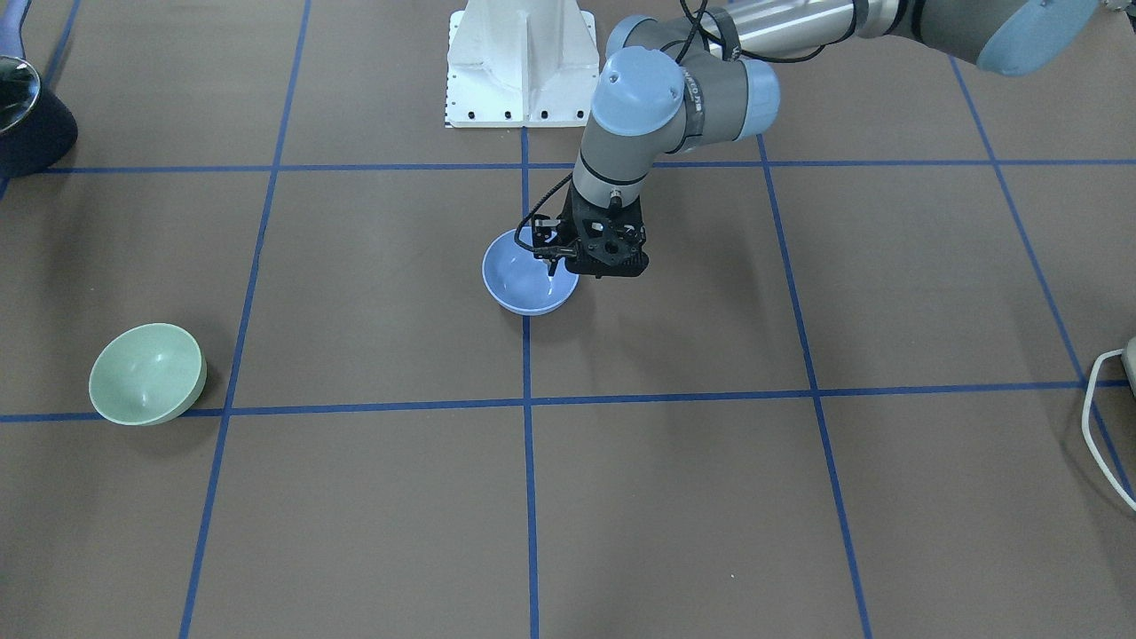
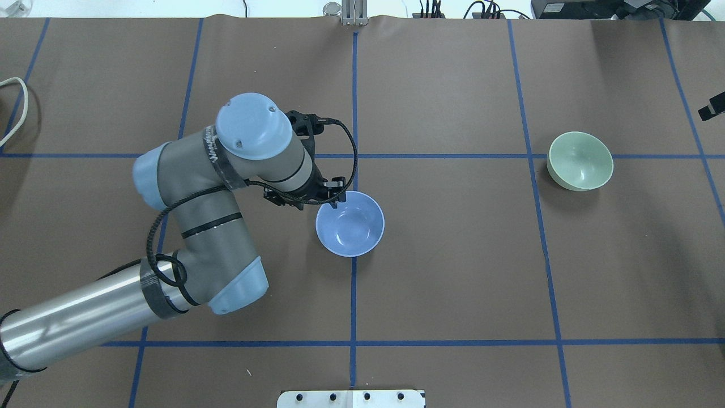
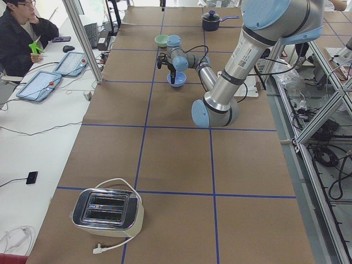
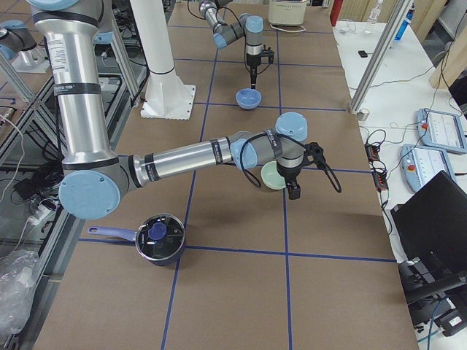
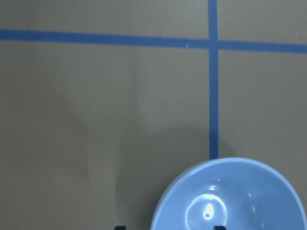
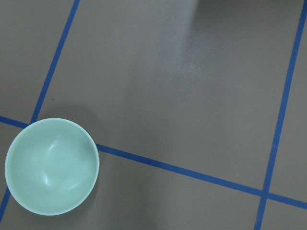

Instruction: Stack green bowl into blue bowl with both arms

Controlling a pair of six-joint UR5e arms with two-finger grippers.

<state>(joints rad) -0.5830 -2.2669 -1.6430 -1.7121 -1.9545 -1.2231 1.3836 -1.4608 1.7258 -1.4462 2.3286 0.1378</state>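
The left gripper [image 1: 552,263], jaws wide above the rim of the blue bowl [image 2: 350,224] on the tabletop [image 2: 453,272], has let go without tipping it, while the green bowl [image 2: 579,160] sits well apart near the right gripper [image 4: 293,192], whose jaws I cannot tell.

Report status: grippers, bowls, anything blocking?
Left gripper open, above blue bowl rim. Right gripper near green bowl, state unclear. Green bowl on table, apart from blue, unstacked. No obstruction seen between bowls.
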